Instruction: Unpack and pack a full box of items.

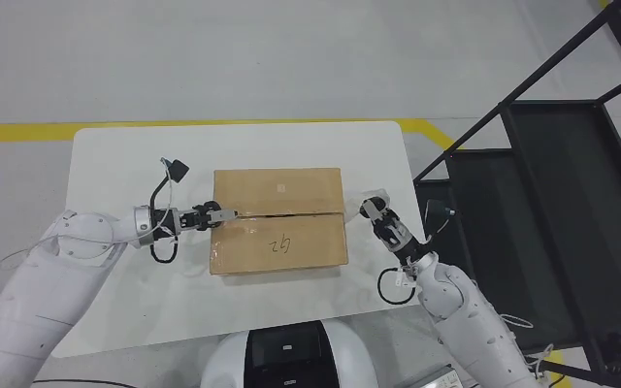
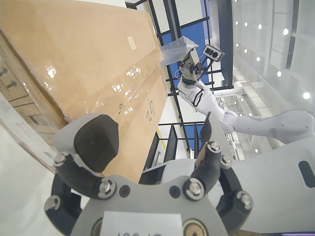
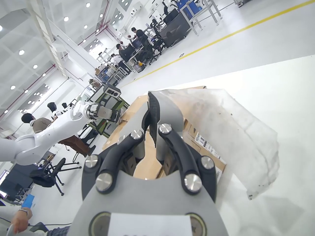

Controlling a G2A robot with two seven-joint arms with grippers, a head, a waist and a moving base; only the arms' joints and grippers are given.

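A closed cardboard box (image 1: 279, 221) sits in the middle of the white table (image 1: 126, 155), glossy tape running along its top seam (image 2: 128, 74). My left gripper (image 1: 221, 212) is at the box's left end by the seam; its fingers (image 2: 96, 141) stand wide open with nothing between them. My right gripper (image 1: 367, 207) is at the box's right end, level with the seam, and is shut on a peeled sheet of clear tape (image 3: 228, 133) that hangs off the box edge (image 3: 133, 110). From the left wrist view, that gripper (image 2: 193, 58) holds the tape (image 2: 174, 50) past the far box corner.
A black metal stair frame (image 1: 543, 194) stands close to the table's right side. A yellow floor line (image 1: 39, 129) runs behind the table. Bare table surface lies in front of, behind and left of the box.
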